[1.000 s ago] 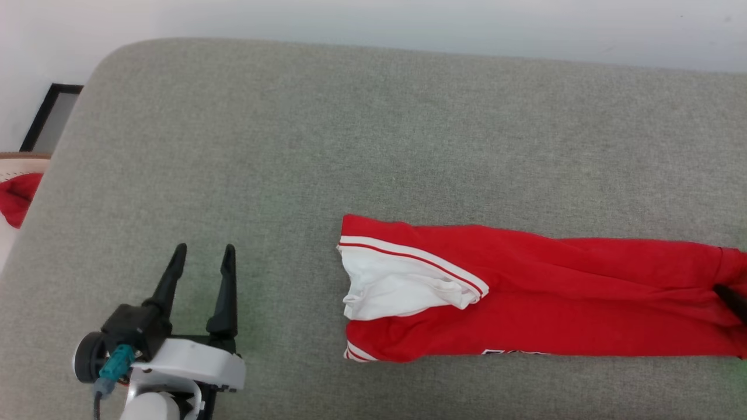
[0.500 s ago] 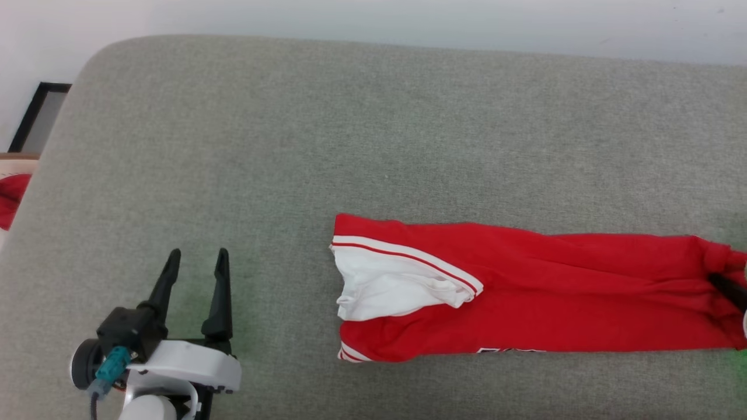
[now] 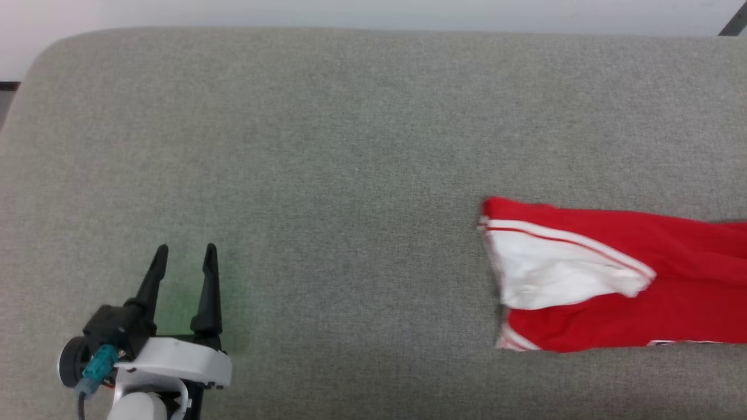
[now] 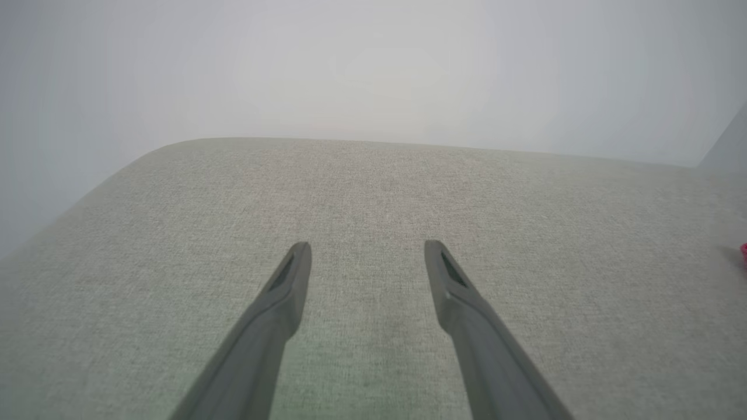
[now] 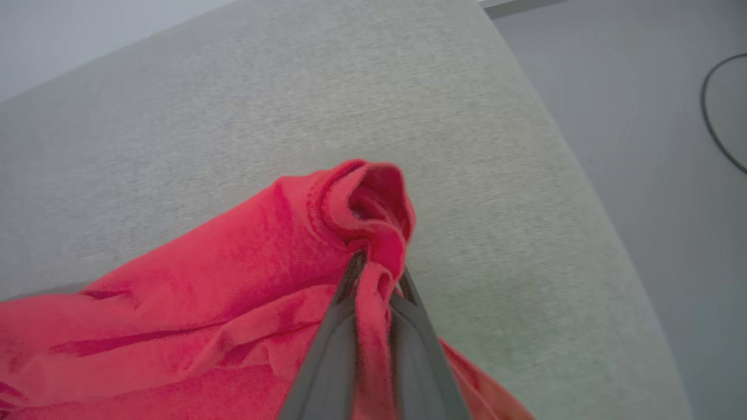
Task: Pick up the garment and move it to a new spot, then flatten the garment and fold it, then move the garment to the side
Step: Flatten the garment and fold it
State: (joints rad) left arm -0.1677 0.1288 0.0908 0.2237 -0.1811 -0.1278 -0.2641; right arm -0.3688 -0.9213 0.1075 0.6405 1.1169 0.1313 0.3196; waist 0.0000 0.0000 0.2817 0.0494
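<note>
The garment (image 3: 613,274), a folded red jersey with a white sleeve and striped trim, lies on the grey cushioned surface (image 3: 350,146) at the right of the head view and runs off the right edge. In the right wrist view my right gripper (image 5: 376,271) is shut on a bunched red end of the garment (image 5: 373,198), the cloth pinched between its two fingers. My left gripper (image 3: 184,251) stands open over bare cushion at the lower left, far from the garment; its fingers (image 4: 292,280) have nothing between them.
The cushion's rounded right edge (image 5: 583,192) drops to a grey floor with a dark cable (image 5: 715,116). A pale wall (image 3: 350,11) runs behind the cushion. A sliver of red (image 4: 743,252) shows at the left wrist view's right edge.
The right gripper has shut on the garment's end, and the garment has slid well to the right across the cushion. The head view has also shifted. The left gripper stays open.
</note>
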